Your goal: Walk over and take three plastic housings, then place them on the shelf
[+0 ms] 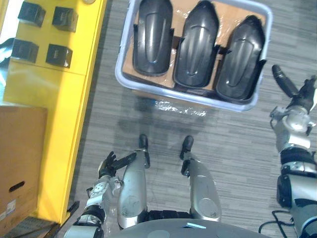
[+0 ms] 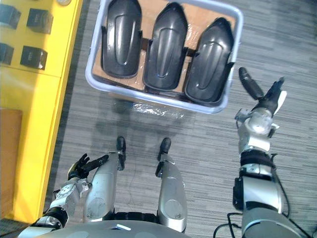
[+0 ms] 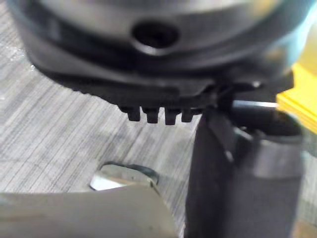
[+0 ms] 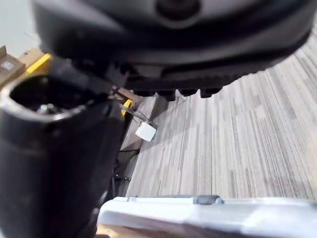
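R hand (image 2: 265, 101), raised and nearest: fingers (image 2: 275, 89) straight and spread, thumb wide, nothing in it. It hangs just beside the bin's right end, not touching. L hand (image 1: 110, 165) is low at the side, fingers loosely out, also empty. Out from the R fingers: the bin (image 1: 120, 67), pale blue, on a film-wrapped cardboard box on grey carpet (image 1: 237, 139), w/ a card liner (image 1: 140, 78) inside and crinkled film (image 1: 181, 106) at its near foot. In it lie the 3 housings (image 1: 196, 44), side by side, narrow ends away from the robot. Neighbours' side flanges touch or overlap, can't tell which. Judgement: thin moulded shells, so prob. light and stiff, no sag. The glossy domed backs look slippery, so don't pinch the crown. Take each across its width by the flanges, or under a long edge, 1 at a time. The right one (image 1: 241, 59) is closest to the R hand, so it goes first. Further left: yellow shelf (image 1: 74, 99) w/ small black boxes (image 1: 64, 19), and a cardboard box (image 1: 20, 158) nearer. Count: 3 housings, 1 bin, 4 black boxes, 2 cardboard boxes.
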Available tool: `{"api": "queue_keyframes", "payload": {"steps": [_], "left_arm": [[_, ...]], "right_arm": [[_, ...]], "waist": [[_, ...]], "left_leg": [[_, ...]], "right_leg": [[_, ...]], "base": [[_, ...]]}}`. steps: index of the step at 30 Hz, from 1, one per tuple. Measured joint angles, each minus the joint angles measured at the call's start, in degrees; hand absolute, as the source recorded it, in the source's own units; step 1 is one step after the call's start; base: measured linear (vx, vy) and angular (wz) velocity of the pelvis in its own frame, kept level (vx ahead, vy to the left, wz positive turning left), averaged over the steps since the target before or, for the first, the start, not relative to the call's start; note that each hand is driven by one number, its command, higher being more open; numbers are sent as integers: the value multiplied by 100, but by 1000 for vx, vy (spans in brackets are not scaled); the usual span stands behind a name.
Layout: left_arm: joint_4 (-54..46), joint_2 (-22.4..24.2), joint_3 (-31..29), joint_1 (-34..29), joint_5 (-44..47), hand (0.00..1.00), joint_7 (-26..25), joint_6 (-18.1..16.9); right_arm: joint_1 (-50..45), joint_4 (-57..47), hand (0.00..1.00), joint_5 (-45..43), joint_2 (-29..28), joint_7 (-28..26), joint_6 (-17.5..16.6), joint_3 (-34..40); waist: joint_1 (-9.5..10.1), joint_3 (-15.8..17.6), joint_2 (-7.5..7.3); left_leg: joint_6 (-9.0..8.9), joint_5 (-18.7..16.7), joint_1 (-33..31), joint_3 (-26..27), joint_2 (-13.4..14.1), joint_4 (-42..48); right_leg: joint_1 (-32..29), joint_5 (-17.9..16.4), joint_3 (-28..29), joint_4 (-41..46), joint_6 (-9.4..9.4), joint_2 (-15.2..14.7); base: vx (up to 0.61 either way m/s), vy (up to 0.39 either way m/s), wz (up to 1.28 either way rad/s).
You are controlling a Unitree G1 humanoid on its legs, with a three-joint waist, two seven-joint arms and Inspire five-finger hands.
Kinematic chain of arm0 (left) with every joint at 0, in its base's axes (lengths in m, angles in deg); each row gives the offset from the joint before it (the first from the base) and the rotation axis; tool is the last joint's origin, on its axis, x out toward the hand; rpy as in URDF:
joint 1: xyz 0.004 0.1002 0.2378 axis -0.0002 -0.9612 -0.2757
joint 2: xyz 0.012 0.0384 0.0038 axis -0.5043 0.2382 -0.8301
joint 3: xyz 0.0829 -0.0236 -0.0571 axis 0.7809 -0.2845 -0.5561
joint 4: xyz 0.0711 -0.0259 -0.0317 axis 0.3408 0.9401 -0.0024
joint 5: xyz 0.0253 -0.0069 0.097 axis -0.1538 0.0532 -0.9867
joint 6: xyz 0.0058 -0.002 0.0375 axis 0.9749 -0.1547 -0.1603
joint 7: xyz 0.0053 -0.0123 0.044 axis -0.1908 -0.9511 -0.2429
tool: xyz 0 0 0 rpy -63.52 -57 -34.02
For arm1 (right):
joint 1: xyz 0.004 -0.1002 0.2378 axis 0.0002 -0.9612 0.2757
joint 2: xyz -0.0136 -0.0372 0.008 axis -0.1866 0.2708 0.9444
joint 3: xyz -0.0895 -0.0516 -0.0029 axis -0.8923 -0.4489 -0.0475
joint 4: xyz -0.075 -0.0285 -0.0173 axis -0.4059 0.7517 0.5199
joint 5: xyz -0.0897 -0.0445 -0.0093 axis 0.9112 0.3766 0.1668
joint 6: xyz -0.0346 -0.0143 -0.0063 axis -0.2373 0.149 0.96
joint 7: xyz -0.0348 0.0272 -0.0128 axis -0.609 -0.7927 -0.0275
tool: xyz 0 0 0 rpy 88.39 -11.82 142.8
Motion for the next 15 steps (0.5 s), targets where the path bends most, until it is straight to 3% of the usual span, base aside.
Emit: {"api": "queue_keyframes", "payload": {"steps": [6, 13, 15], "left_arm": [[-69, 156, 11, 3, 69, 100, 232, -7], [-134, 204, 19, 4, 234, 100, 327, 9], [-168, 212, 19, 3, 236, 100, 332, 18]], "right_arm": [[571, 131, 100, 38, 329, -423, 329, -352], [920, 160, 100, 283, 449, -798, 394, -910], [970, 160, 100, 486, 603, -861, 552, -1011]], "waist": [[110, 31, 170], [143, 35, 184], [164, 34, 185]], "left_leg": [[41, 105, -88, -89, -103, -90], [48, 210, -190, -206, -199, -158], [48, 235, -222, -215, -216, -178]], "right_leg": [[-162, -43, -142, 262, -10, -172], [-322, -179, -282, 582, -29, -320], [-390, -216, -292, 687, -39, -357]], "base": [[-23, 13, 14], [-49, -7, 15], [-64, -16, 9]]}}
